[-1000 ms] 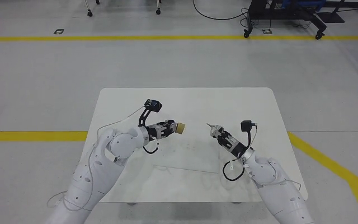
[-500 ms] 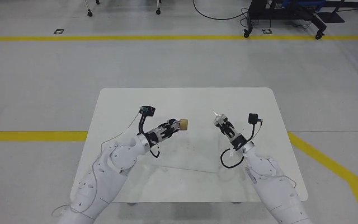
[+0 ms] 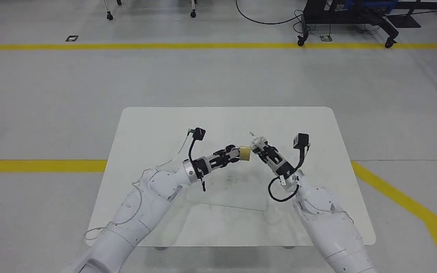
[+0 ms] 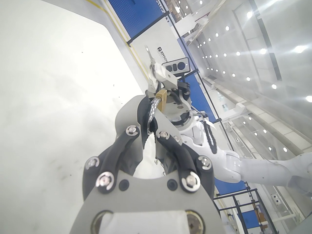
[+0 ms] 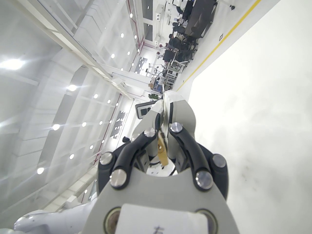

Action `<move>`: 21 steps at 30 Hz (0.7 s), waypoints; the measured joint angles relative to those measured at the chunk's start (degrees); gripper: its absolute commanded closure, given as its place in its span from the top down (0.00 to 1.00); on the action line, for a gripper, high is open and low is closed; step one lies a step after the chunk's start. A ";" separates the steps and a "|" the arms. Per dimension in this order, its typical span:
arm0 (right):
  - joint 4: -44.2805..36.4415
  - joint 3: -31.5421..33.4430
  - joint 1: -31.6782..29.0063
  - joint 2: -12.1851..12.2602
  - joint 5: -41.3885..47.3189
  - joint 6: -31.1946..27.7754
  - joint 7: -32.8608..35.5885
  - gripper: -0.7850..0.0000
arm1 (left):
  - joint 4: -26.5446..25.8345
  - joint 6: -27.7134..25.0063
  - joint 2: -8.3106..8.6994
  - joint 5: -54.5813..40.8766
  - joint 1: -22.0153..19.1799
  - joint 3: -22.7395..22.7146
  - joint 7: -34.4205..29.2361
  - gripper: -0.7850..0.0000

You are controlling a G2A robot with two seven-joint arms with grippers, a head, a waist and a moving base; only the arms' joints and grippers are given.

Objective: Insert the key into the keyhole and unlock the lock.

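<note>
Left gripper [image 3: 231, 155] pinches lock [image 3: 244, 153] by shackle [image 4: 151, 113], body aimed at right gripper [image 3: 259, 146], just beside; that one clamps key [image 3: 253, 136], blade apparently toward far worktop [image 3: 307, 205] edge.

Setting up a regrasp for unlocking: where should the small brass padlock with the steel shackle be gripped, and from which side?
Grip the looped steel shackle, coming from the shackle end, as the left gripper does. The small brass padlock body then juts past the fingertips, probably leaving its far end free for the silver key in the right gripper. The keyhole itself is hidden.
</note>
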 measured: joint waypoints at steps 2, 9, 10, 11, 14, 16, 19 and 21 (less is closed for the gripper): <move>-0.82 -0.03 -0.33 0.00 0.86 0.34 1.86 0.00 | 1.08 -0.35 -0.34 0.21 -0.55 0.29 0.30 0.00; -3.67 0.98 -1.45 0.19 5.79 1.37 9.52 0.00 | 3.86 -1.17 -1.23 0.99 -1.78 0.72 0.78 0.00; -4.11 1.25 -1.69 0.25 6.11 1.24 10.23 0.00 | 4.10 -1.10 -1.33 0.88 -1.86 0.73 0.69 0.00; -4.58 1.51 -1.94 0.31 6.18 1.08 10.83 0.00 | 4.33 -1.04 -1.43 0.61 -1.92 0.73 0.50 0.00; -6.20 2.25 -2.87 0.48 5.85 0.45 11.89 0.00 | 5.07 -0.94 -1.85 -2.52 -1.86 0.50 -1.25 0.00; -7.27 3.27 -3.45 0.58 6.02 -0.21 11.40 0.00 | 6.22 0.13 -2.22 -8.47 -1.56 -0.40 -3.66 0.00; -8.70 5.88 -4.34 0.82 6.16 -1.72 9.18 0.00 | 8.29 4.77 -2.86 -22.52 -1.09 -2.96 -10.47 0.00; -9.88 7.72 -5.17 1.00 4.25 -3.25 6.97 0.00 | 10.48 9.05 -3.13 -32.13 -1.71 -4.76 -16.92 0.00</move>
